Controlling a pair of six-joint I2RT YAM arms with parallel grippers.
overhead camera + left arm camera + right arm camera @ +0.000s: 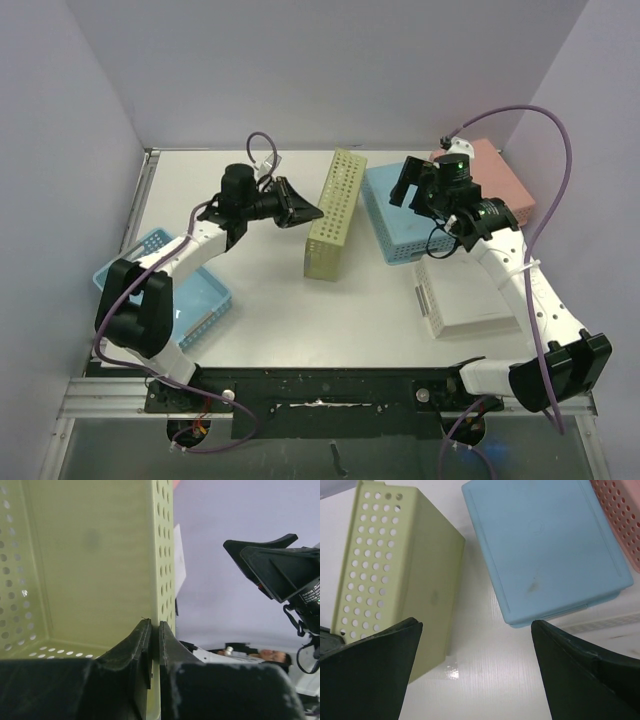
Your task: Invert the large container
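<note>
At centre, left hand (154, 626) pinches perforated green container (90, 555).

The large container (335, 215) stood on its side near the middle of the table (290, 320), its mouth facing left and its base facing right. The left gripper (305, 212) sat just left of it, one finger inside the mouth and one outside, pinching a wall at the rim. To the right of the large container, near but apart from it, lay an upturned container (383, 215), with the right gripper (404, 188) above it, its jaws spread and touching nothing. Behind and to the right of that, in the far right corner, lay a corner container (500, 170). In front of the upturned container, nearer the arm bases, lay a near-right container (465, 300). A basket (205, 300) lay at the table's left edge, partly under the left arm.
</note>
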